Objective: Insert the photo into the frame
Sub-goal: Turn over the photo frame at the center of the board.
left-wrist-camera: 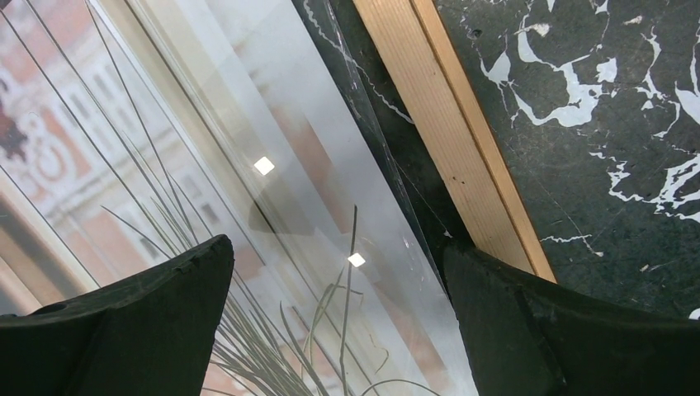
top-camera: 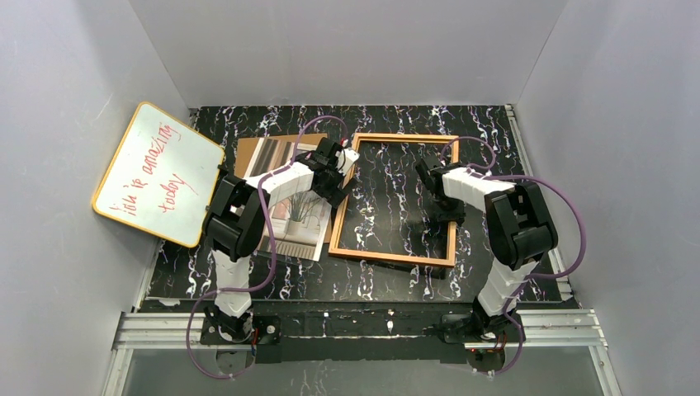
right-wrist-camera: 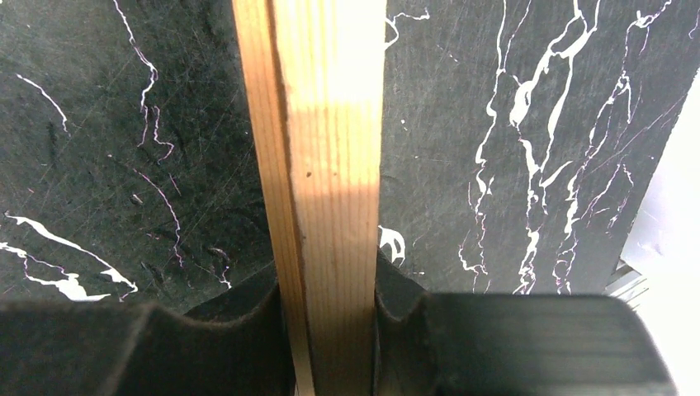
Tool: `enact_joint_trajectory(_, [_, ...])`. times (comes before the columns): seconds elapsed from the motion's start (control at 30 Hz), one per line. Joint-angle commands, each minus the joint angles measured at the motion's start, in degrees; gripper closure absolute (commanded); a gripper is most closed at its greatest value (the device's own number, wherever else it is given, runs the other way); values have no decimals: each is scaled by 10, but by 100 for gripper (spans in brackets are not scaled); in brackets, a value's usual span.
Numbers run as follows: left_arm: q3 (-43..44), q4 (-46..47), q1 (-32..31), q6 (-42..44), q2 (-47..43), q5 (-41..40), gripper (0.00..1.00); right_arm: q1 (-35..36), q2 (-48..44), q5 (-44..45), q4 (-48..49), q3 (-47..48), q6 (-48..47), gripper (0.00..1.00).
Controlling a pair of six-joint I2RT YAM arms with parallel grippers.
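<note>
Frame [right-wrist-camera: 330, 165], straight-grained wooden rail, pinched between right fingers [right-wrist-camera: 512, 346]; left fingers [left-wrist-camera: 124, 330] spread wide over glossy photo [left-wrist-camera: 99, 165].

One photo [top-camera: 300, 227], one frame [top-camera: 394, 258], one whiteboard [top-camera: 157, 173], one brown board [top-camera: 246, 153], two arms [top-camera: 285, 180] [top-camera: 483, 188]

Top view: high above near edge, whole table [top-camera: 388, 285]; wrist views: close, downward; all share frame [top-camera: 391, 257]

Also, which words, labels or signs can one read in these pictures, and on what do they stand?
"you're amazing today": red handwriting on the whiteboard at the left; the first word is slightly unclear.
No text can be read on the photo or on the frame.
</note>
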Motion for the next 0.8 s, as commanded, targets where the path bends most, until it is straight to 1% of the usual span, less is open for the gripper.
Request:
enact_joint_trajectory(0.0, [-17,-12,-20,-2,1,33,2,1,30,4,63,-15,38,79])
enact_joint_trajectory(0.03, [-18,-12,-20,1,0,30,2,0,31,2,63,-16,39,74])
enact_joint_trajectory(0.13, [-21,-13,-20,7,-3,25,2,-2,31,-5,69,-23,37,49])
enact_joint_trajectory(0.17, [-22,-13,-20,8,-3,24,2,-3,29,-7,73,-28,36,46])
enact_joint_trajectory(0.27, [-23,-13,-19,8,-4,24,2,-7,19,-17,86,-38,35,39])
enact_joint_trajectory(0.47, [-24,-16,-20,6,-4,28,2,-16,4,-34,88,-35,36,33])
enact_joint_trajectory(0.63, [-20,-18,-20,-7,-10,42,2,-24,-22,-63,78,-9,39,31])
enact_joint_trajectory(0.77, [-1,-27,-29,-23,-2,65,2,-27,-53,-104,68,28,38,18])
